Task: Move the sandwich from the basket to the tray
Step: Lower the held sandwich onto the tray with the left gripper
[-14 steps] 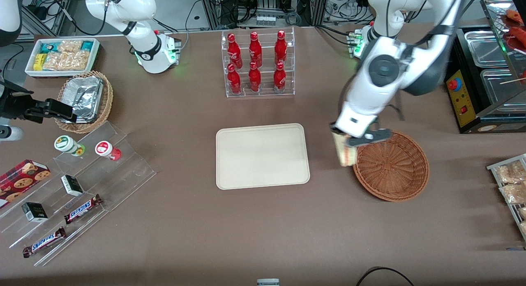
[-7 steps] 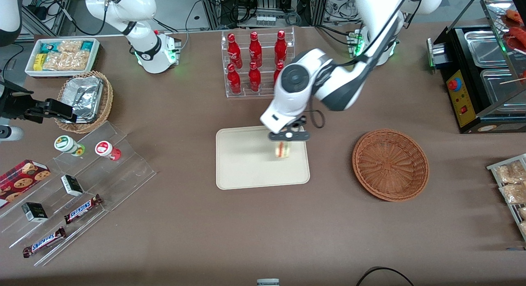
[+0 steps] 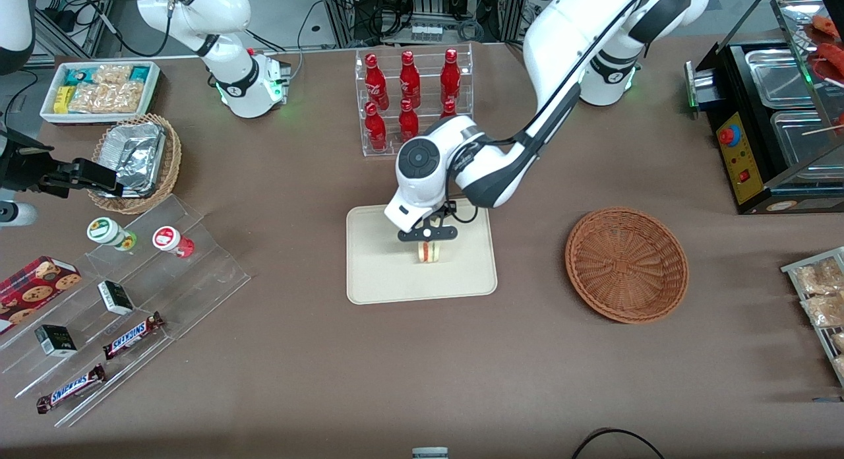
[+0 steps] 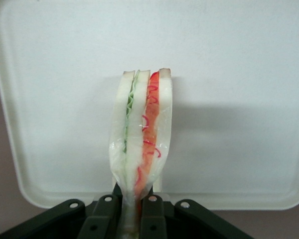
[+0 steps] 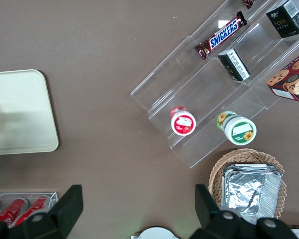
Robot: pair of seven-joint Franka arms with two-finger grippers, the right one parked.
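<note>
Wrist view showed the sandwich [image 4: 142, 144] hanging cut edge down, pinched by the tool [image 4: 132, 211], whose fingers were clamped on its wrapped corner, over the tray [image 4: 249, 74]. From the front, the sandwich [image 3: 428, 252] sat over the tray's [image 3: 376, 274] middle, well apart from the empty basket [image 3: 626, 264]. Lowering gently until it touched, then releasing, would probably keep it from toppling off.

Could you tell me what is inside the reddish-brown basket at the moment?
Only bare weave shows inside the basket; the hand holds the sandwich over the tray.
</note>
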